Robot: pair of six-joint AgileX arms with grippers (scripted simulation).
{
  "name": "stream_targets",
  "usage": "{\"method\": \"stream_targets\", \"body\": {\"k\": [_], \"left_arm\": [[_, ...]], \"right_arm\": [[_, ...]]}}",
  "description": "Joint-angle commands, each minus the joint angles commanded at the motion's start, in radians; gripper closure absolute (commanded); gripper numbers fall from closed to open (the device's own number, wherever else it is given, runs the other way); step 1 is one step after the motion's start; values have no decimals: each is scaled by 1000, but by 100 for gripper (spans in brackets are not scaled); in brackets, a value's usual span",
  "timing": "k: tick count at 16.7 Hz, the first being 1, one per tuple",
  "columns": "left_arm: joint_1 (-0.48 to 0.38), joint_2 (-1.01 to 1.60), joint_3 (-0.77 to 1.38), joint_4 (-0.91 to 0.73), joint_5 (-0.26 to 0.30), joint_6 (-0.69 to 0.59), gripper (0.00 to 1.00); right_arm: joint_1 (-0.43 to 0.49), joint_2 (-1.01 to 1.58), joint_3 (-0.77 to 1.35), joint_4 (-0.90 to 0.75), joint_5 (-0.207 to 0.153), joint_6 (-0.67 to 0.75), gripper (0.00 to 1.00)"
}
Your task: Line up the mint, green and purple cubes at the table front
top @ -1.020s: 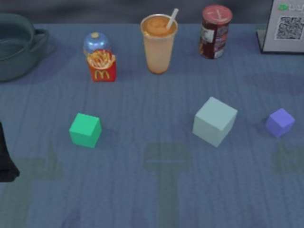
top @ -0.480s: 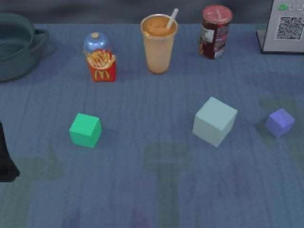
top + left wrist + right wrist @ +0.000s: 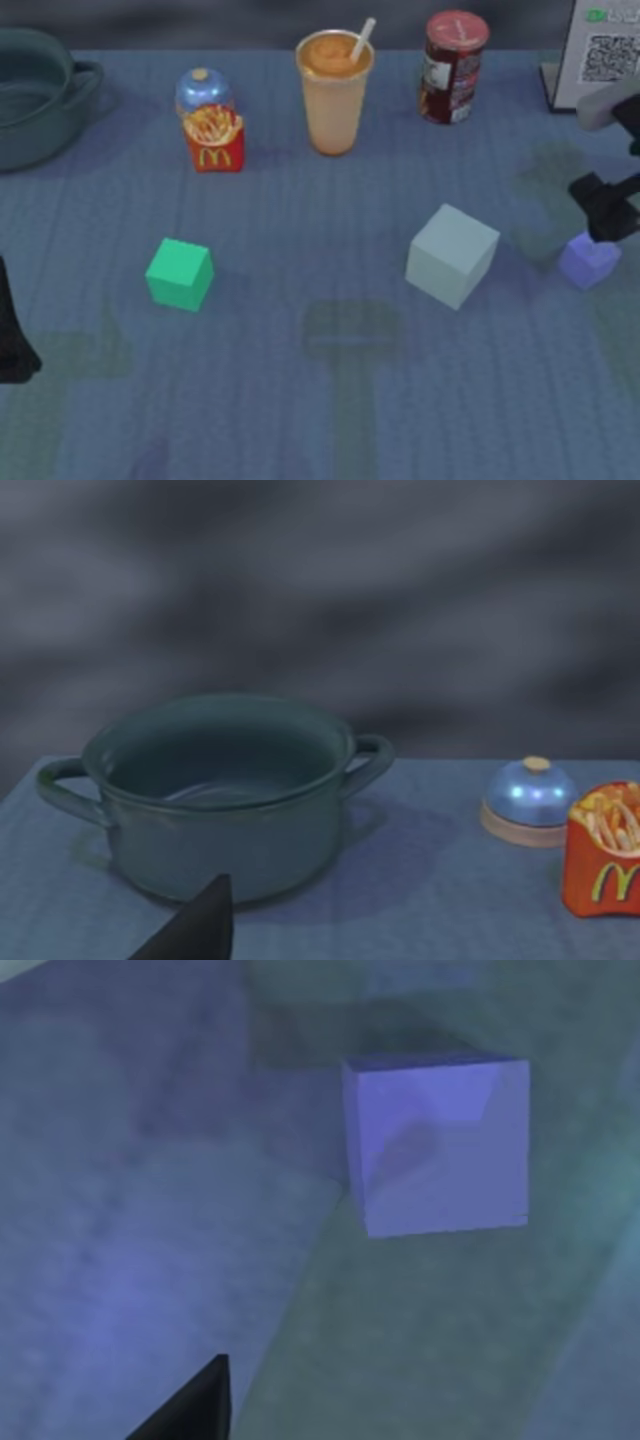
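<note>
Now at the purple cube: it sits near the worktop's right edge, about mid-depth, flat on one face and turned slightly off square. The right gripper hangs just above and behind it; whether it touches the cube cannot be told from the top view. The right wrist view shows the cube close below the camera, nothing gripping it, and only a dark fingertip at the frame's edge, so how far the fingers are spread cannot be told.

Handling, as a judgement: small, rigid, matte, likely light. Flat parallel faces should take a pinch well, with little slip. Best hold is across two opposite side faces, fingers squared to the cube's own rotation.

The mint cube lies right of centre, the green cube toward the left; both mid-depth, well apart and not yet at the front edge.

Against half a second ago: the right arm has come into the top view over the right edge, where only its shadow showed before. All three cubes are unmoved. The left gripper remains parked at the left edge, fingers not readable.
</note>
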Motion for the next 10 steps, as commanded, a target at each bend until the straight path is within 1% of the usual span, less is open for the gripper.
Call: {"method": "stream_targets", "body": {"k": [3,5,10], "left_arm": [[0,0,0,0,0,0,0],[0,0,0,0,0,0,0],[0,0,0,0,0,0,0]], "right_arm": [[10,156,136,-78,-2,-32,0],[14,217,191,-106,-4,-45,0],[15,238,210,-116,-4,-49,0]]}}
